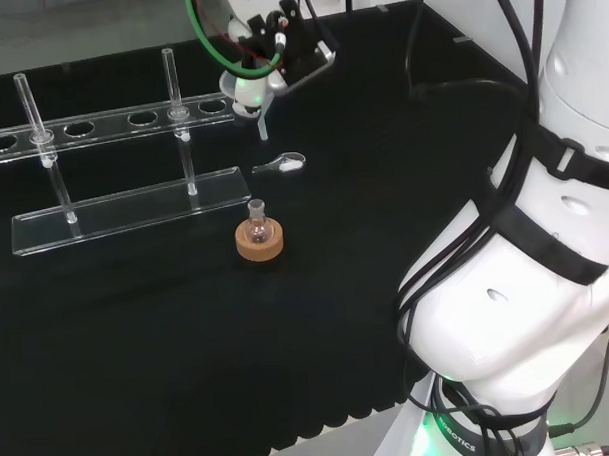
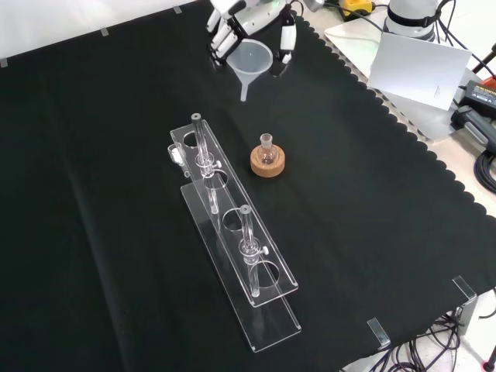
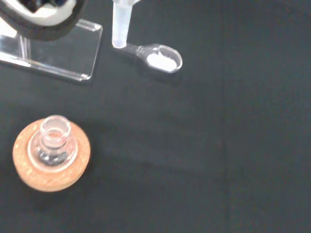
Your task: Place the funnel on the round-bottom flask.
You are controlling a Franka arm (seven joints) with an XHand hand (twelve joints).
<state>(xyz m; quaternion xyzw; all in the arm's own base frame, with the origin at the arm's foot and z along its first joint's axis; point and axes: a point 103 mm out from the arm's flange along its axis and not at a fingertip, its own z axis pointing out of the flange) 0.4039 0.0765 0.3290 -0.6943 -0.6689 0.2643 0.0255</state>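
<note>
You are looking at the hand [image 2: 246, 23] holding the funnel [image 2: 252, 62] up off the counter [image 2: 116, 155], at the top of the front view. Its fingers [image 2: 223, 39] and thumb are curling round the funnel's wide rim, and the stem is pointing down, slightly tilted. In the head view the funnel [image 1: 252, 98] is hanging at the far side of the cloth, above and beyond a small clear scoop [image 1: 280, 166] that is lying flat and is holding something white.

The round-bottom flask [image 2: 267, 152] is sitting upright in its cork ring [image 2: 267, 163], well apart from the funnel and nearer to you in the front view. Its neck is standing open with nothing on it. In the wrist view the funnel's stem [image 3: 122, 24] is hanging over the scoop's handle, with the flask [image 3: 52, 143] off to one side.

The clear test tube rack [image 2: 232, 248] is standing just beside the flask, to its left in the front view, carrying no tubes.
</note>
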